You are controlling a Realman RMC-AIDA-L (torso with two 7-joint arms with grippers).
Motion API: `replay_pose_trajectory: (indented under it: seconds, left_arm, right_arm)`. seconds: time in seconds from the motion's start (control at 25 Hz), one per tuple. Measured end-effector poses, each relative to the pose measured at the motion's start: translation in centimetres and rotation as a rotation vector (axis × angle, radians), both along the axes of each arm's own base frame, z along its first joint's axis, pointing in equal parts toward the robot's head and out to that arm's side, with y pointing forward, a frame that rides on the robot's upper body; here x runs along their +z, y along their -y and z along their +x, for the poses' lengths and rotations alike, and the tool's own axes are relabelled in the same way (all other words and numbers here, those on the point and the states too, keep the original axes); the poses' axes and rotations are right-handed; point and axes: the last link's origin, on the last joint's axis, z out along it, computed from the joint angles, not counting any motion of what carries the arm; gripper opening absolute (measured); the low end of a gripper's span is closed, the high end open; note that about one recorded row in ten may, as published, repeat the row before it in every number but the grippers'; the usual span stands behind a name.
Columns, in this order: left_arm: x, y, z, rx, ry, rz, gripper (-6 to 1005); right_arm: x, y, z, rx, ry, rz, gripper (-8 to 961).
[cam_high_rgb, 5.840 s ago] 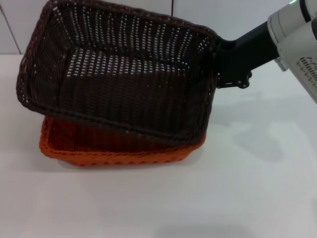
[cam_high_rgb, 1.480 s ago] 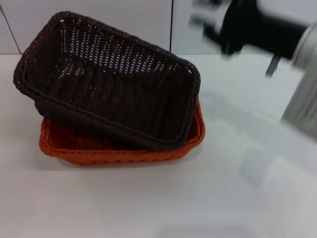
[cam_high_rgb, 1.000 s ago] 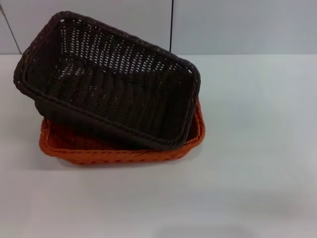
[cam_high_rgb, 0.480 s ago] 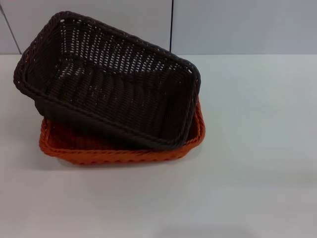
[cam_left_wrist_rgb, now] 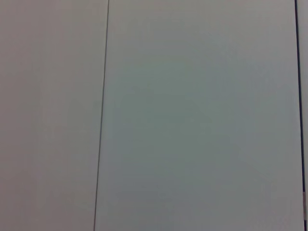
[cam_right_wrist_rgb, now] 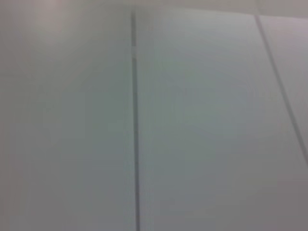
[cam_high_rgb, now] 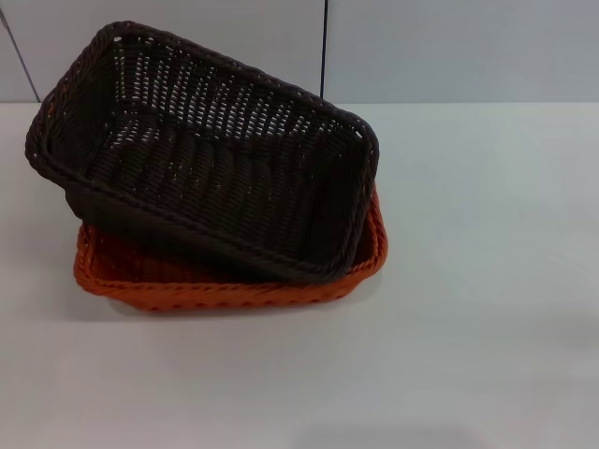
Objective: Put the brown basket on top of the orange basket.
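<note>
In the head view the brown basket (cam_high_rgb: 201, 150) rests on top of the orange basket (cam_high_rgb: 225, 292), left of the table's middle. It lies skewed and tilted, its far left corner raised and overhanging, its right end low inside the orange rim. The orange basket shows only along its front, left and right sides. No gripper or arm appears in the head view. Both wrist views show only pale wall panels with dark seams.
The white table (cam_high_rgb: 468, 309) stretches to the right and front of the baskets. A pale panelled wall (cam_high_rgb: 449, 47) with a dark vertical seam stands behind the table.
The right arm, which held the brown basket's right end, let go and left the view to the upper right. The brown basket dropped onto the orange basket and has lain still for the last second.
</note>
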Motion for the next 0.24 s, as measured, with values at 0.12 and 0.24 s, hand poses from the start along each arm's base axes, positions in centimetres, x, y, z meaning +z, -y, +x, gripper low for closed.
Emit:
replay_pose_trajectory:
  seconds: [0.12, 0.24]
  left_arm:
    - [0.05, -0.37, 0.07, 0.002, -0.005, 0.004, 789]
    - [0.05, -0.53, 0.09, 0.014, -0.020, 0.010, 784]
  right_arm:
    - [-0.06, -0.13, 0.18, -0.024, -0.017, 0.020, 640]
    - [-0.07, -0.24, 0.02, -0.036, 0.019, 0.032, 636]
